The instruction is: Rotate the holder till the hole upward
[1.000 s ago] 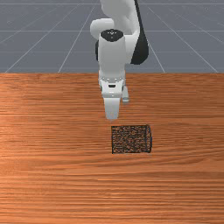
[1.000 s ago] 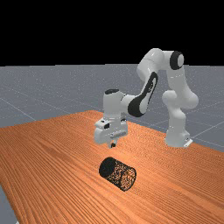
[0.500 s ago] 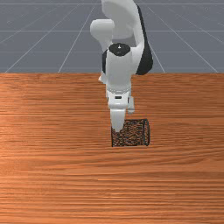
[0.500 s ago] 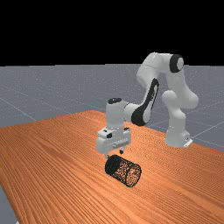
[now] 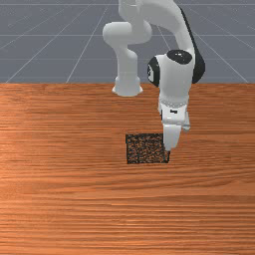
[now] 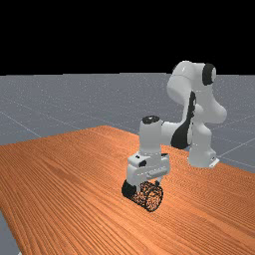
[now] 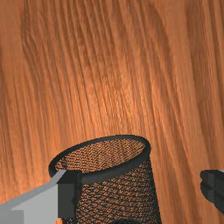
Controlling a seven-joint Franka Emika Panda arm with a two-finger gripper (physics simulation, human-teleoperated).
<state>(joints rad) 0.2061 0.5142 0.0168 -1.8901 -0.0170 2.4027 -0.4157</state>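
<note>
The far view has the holder (image 6: 154, 197) lying on its side on the table (image 6: 60, 182), its round mouth facing that view's right and its darker end toward that view's left. The gripper (image 6: 145, 187) points down right at it, at the end of the arm (image 6: 150, 137), which reaches in from that view's right.

In the front view the holder lies lengthwise across the picture, near the middle, and the gripper is over the end at that view's right — the end with the mouth.

From the wrist, the fingers are spread wide, with nothing pinched between them. One finger (image 7: 68, 194) overlaps the rim (image 7: 103, 175) at one side of the mouth; whether it touches, I can't tell. The other finger (image 7: 213, 186) stands clear of the holder's opposite side — bare wood shows between the two.
</note>
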